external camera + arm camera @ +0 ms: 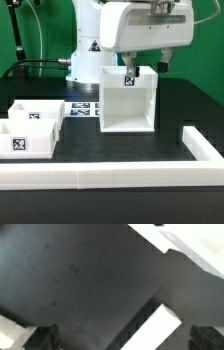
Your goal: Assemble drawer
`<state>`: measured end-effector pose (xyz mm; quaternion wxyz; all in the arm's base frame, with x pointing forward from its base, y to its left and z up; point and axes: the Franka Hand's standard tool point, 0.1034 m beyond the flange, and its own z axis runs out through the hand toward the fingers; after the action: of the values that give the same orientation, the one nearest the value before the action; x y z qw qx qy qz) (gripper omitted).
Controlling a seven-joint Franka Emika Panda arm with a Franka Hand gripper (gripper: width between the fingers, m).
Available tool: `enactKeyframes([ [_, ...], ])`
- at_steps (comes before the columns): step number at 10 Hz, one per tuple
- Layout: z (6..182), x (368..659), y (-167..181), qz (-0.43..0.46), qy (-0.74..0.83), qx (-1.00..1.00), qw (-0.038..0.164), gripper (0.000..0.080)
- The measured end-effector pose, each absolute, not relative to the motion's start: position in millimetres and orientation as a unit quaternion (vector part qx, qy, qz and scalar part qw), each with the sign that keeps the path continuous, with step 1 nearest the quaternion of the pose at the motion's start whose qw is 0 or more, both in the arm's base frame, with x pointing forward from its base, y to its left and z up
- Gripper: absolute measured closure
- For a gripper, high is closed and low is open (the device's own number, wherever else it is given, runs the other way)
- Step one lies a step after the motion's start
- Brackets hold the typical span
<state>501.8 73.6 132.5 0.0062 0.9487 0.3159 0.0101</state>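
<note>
The white drawer casing (pixel 128 102) stands upright mid-table, open at the top, with a square tag on its far wall. Two shallow white trays (pixel 31 127) with tags lie one behind the other at the exterior view's left. My gripper (pixel 146 64) hangs in front of the casing. In the wrist view the gripper (pixel 120 339) is open, its dark fingers (pixel 36 336) wide apart at the frame's corners. The end of the low white rail shows between them without touching either. Nothing is held.
The marker board (pixel 86 108) lies flat between the trays and the casing. A long low white rail (pixel 110 177) runs along the table's front and turns up the exterior view's right side (pixel 201 148). The arm's base (pixel 88 55) stands behind the casing.
</note>
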Motion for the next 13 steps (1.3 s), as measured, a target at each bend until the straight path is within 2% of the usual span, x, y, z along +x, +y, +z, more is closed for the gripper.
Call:
enactKeyframes([
  [5, 130.7, 499.5, 74.1, 0.008, 0.304, 0.953, 0.007, 0.0150],
  [7, 133.0, 461.4, 91.5, -0.003, 0.190, 0.982, 0.016, 0.0150],
  [9, 132.2, 445.8, 99.5, -0.028, 0.160, 0.987, 0.018, 0.0150],
  [13, 133.7, 440.6, 99.1, -0.035, 0.149, 0.988, 0.014, 0.0150],
])
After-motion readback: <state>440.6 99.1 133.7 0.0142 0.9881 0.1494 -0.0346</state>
